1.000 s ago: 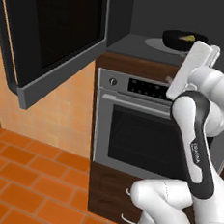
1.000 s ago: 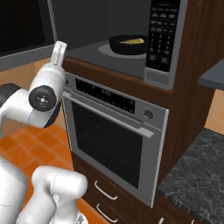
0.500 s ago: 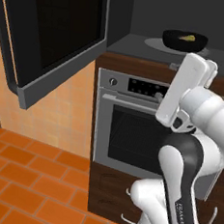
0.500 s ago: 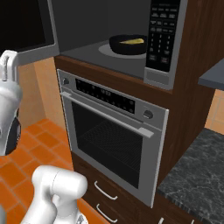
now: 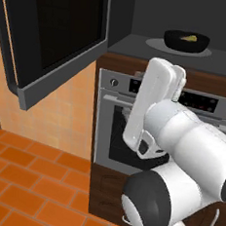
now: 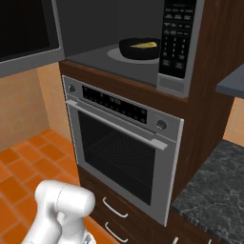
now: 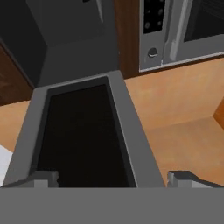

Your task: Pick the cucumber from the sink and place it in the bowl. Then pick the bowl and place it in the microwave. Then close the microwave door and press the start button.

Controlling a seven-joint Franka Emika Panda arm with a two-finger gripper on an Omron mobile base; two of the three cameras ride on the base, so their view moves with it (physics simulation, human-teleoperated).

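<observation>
The microwave (image 6: 109,35) served as the landmark — a big black box with a grey interior, set into brown wood cabinetry directly above the steel oven (image 6: 121,152). Its keypad panel (image 6: 175,45) ran down the right side of the microwave's opening. The microwave door (image 5: 54,36) stood swung out to the left of the microwave, a wide dark-glass panel with a grey rim; in the hand view that door (image 7: 83,135) lay close in front of the camera, its rim edge running down between the two fingertips. The white arm (image 5: 179,155) rose in front of the oven, below the microwave, its upper link tilted up toward the oven's control strip. Inside the microwave, on the round turntable plate (image 6: 116,55), sat the black bowl (image 6: 139,48), toward the right half of the cavity and near the keypad side. The cucumber (image 6: 144,45) lay in that bowl, a short yellow piece resting against its far wall. The claw (image 7: 113,178) hung to the right of the microwave door with its fingers (image 7: 183,178) spread wide and released — nothing between them, and well apart from the bowl.
</observation>
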